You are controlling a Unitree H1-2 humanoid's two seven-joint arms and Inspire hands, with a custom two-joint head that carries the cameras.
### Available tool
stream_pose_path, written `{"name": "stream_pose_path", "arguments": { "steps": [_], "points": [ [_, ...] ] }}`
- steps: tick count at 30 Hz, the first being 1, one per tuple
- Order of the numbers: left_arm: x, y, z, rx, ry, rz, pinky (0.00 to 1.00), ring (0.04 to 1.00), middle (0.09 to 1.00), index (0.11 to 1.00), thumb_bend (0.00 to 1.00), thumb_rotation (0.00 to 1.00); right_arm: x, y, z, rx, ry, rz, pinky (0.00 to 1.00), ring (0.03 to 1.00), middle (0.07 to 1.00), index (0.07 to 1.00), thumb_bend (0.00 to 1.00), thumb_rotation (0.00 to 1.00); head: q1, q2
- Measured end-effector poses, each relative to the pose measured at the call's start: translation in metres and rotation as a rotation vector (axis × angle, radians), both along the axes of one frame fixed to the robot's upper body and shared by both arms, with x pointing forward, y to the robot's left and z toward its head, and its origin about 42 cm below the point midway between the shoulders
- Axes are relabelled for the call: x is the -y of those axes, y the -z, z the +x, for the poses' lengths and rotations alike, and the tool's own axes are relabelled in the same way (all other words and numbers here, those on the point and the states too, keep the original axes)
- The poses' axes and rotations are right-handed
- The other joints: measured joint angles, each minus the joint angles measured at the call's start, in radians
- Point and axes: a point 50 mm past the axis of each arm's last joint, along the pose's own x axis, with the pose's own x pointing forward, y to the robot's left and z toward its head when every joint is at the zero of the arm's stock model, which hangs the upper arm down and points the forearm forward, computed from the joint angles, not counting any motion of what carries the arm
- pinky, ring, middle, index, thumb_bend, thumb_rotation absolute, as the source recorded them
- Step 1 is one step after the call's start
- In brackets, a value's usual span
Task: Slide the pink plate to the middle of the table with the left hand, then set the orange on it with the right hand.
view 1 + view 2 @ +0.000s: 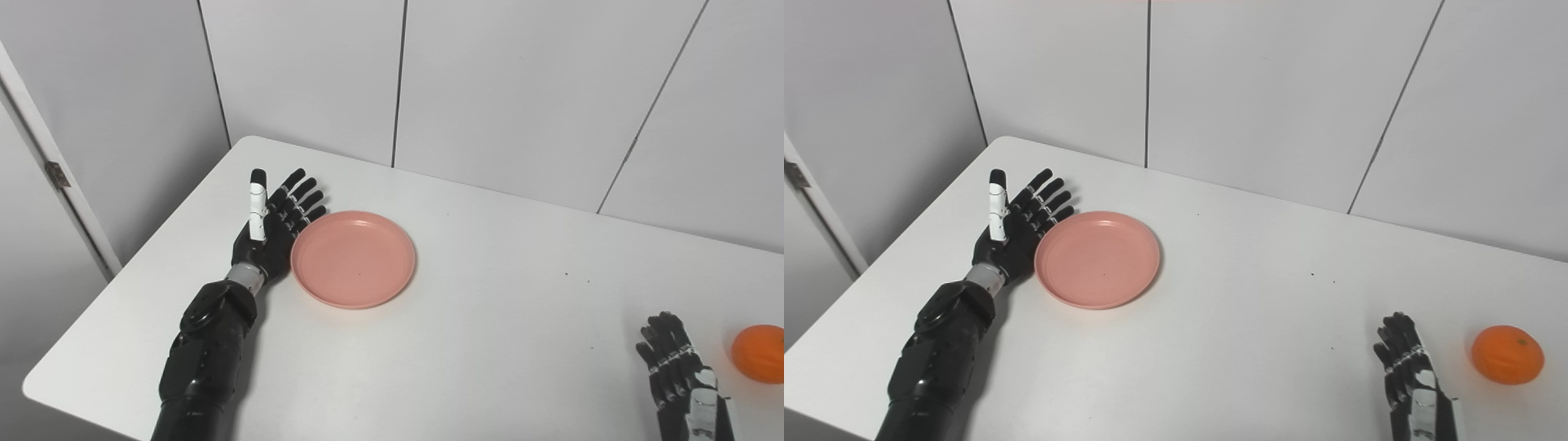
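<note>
The pink plate (353,258) lies empty on the white table (490,318), left of the middle. My left hand (274,219) is open, palm facing the plate, and rests against the plate's left rim. The orange (1507,354) sits near the front right of the table. My right hand (1409,367) is open and empty, a little left of the orange and apart from it.
Grey wall panels (490,92) stand close behind the table. The table's left edge and rounded far corner (245,142) lie just beyond my left hand. Bare tabletop spreads between the plate and the right hand.
</note>
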Motion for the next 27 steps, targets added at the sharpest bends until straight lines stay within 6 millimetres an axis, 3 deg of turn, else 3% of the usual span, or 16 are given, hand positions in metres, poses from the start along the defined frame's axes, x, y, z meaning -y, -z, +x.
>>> {"name": "stream_pose_path", "arguments": {
  "steps": [4,14,18,27],
  "points": [
    [0.011,0.002,0.005,0.007,0.018,-0.010,0.93,0.923,0.922,0.914,0.98,0.90,-0.003,0.000,-0.001,0.001,-0.005,0.002,0.94,0.930,0.913,0.893,0.81,0.97,-0.002,0.005],
    [0.019,0.005,0.007,0.009,0.020,-0.024,0.92,0.910,0.906,0.875,0.99,0.90,-0.008,-0.001,-0.002,-0.001,-0.008,0.015,0.94,0.934,0.915,0.890,0.83,0.96,-0.023,0.021],
    [0.021,0.004,0.007,0.015,0.021,-0.026,0.91,0.913,0.908,0.877,0.99,0.90,-0.011,-0.001,-0.004,-0.003,-0.008,0.016,0.93,0.928,0.910,0.889,0.82,0.96,-0.055,0.046],
    [0.021,0.004,0.006,0.017,0.020,-0.033,0.95,0.933,0.916,0.878,0.99,0.90,-0.020,-0.001,-0.005,-0.005,-0.013,0.022,0.93,0.926,0.908,0.890,0.82,0.95,-0.132,0.043]
  ]
}}
